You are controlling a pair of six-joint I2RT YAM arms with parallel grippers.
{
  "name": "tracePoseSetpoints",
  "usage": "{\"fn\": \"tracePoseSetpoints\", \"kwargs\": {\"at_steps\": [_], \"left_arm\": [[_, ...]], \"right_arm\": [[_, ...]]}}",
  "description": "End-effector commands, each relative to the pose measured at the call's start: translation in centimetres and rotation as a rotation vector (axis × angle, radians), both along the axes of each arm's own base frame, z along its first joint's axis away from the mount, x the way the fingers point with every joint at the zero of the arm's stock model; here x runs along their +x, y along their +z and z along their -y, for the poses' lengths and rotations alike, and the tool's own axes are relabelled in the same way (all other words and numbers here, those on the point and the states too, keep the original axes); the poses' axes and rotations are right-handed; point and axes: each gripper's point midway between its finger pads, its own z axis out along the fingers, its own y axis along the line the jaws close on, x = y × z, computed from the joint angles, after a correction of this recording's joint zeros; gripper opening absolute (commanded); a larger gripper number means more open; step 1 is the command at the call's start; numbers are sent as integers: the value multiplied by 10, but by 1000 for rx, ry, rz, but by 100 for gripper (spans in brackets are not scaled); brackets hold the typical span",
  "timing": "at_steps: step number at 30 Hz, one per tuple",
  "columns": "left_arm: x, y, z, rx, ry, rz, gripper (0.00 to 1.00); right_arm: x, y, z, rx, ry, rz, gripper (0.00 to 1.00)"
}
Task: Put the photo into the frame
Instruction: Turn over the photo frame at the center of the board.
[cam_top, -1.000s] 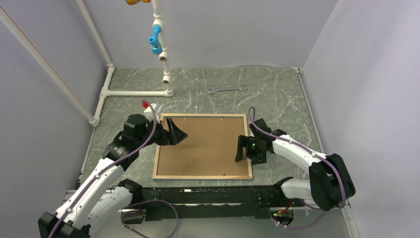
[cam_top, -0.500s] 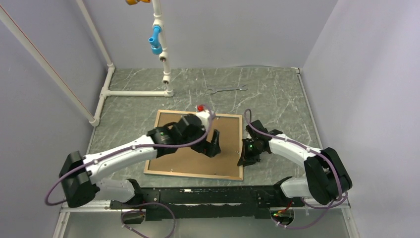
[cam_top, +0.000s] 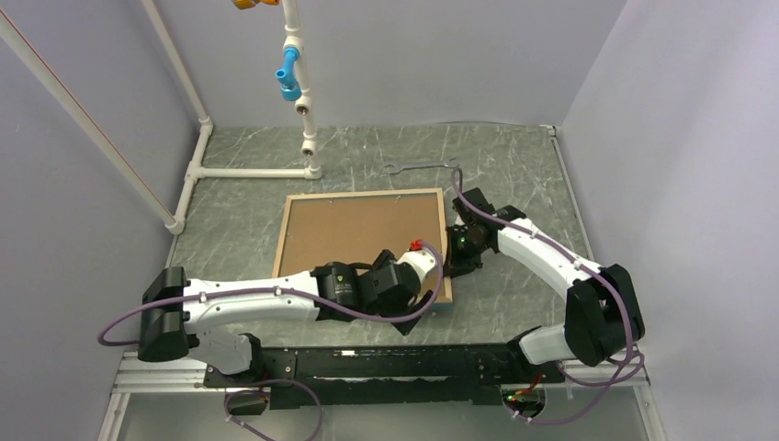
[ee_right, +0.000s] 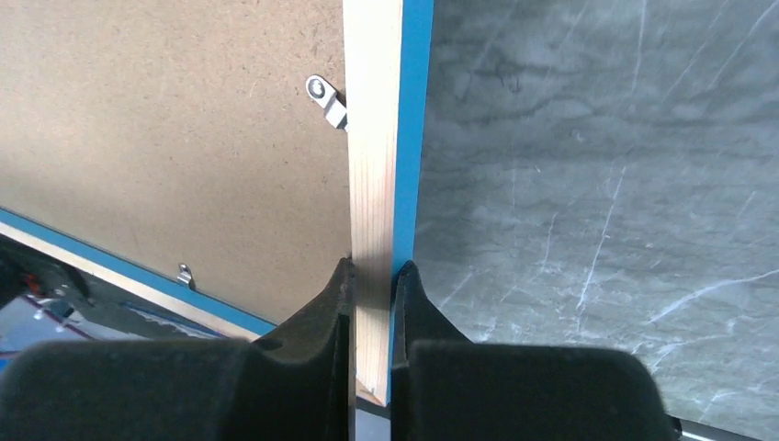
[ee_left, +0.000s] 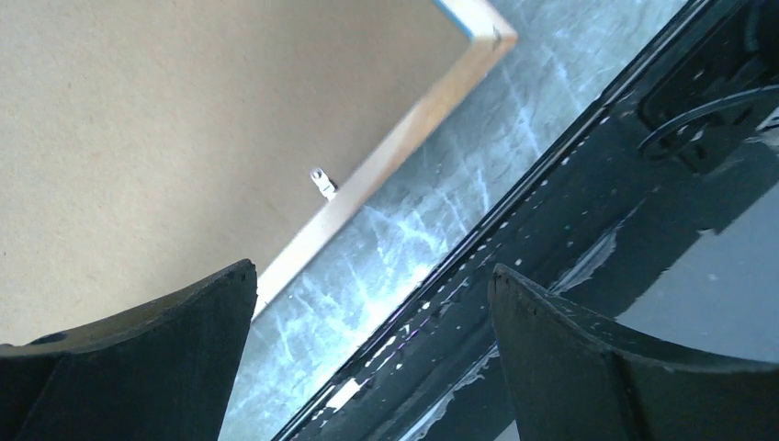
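Top view: frame (cam_top: pixel 283 246) is back-up, its right side held up off the grey marbled table (cam_top: pixel 514 175) by the right gripper, about mid-table, pale tan rim showing; brown backing board (cam_top: pixel 354 234) sits inside the rim; a thin blue sliver shows at the near right corner. Right gripper (cam_top: pixel 452 250) is at the frame's right rail, towards its near end; left gripper (cam_top: pixel 410 318) is at the frame's near right corner, its arm stretched across from the left along the near edge. Contact there cannot be judged from this view. A wrench (cam_top: pixel 421 166) lies on the table beyond the frame, apart from it; a white pipe stand (cam_top: pixel 305 110) rises at the far left. Left wrist view: left gripper (ee_left: pixel 367 367) has its jaws spread wide with nothing between them; one finger (ee_left: pixel 129 367) sits over the board side, the other over the black base rail (ee_left: pixel 570 211); the backing board (ee_left: pixel 138 119) fills the upper left, bordered by the frame's (ee_left: pixel 395 152) tan rim; a small metal tab (ee_left: pixel 321 182) sits on the rim's inner edge; a strip of table (ee_left: pixel 432 211) runs between rim and base rail. Right wrist view: right gripper (ee_right: pixel 372 303) is pinched tight on the frame (ee_right: pixel 372 138), its fingers (ee_right: pixel 312 322) pressed to either side of the rail; tan wood and a bright blue strip show side by side; the backing board (ee_right: pixel 165 138) is to the left with a metal tab (ee_right: pixel 326 101) turned over its edge; bare table (ee_right: pixel 597 184) lies to the right.
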Motion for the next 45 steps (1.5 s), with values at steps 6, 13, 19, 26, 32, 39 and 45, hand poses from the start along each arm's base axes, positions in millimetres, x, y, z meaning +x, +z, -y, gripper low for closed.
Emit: {"fn": "tracePoseSetpoints", "kwargs": {"at_steps": [6, 13, 19, 26, 32, 39, 45], "left_arm": [[1, -9, -42, 187, 125, 286, 98], [13, -15, -72, 446, 250, 488, 98], [25, -13, -78, 617, 320, 616, 94], [29, 2, -74, 576, 329, 639, 78], [36, 19, -85, 562, 369, 681, 53], [38, 26, -91, 562, 385, 696, 9], [38, 32, -95, 553, 408, 695, 0]], "right_arm": [[19, 89, -36, 242, 49, 106, 0], [11, 115, -41, 302, 71, 117, 0], [4, 126, -41, 320, 79, 128, 0], [1, 122, -40, 326, 79, 124, 0], [-1, 126, -39, 330, 81, 141, 0], [-2, 134, -44, 374, 86, 154, 1], [3, 152, -47, 406, 96, 211, 17]]}}
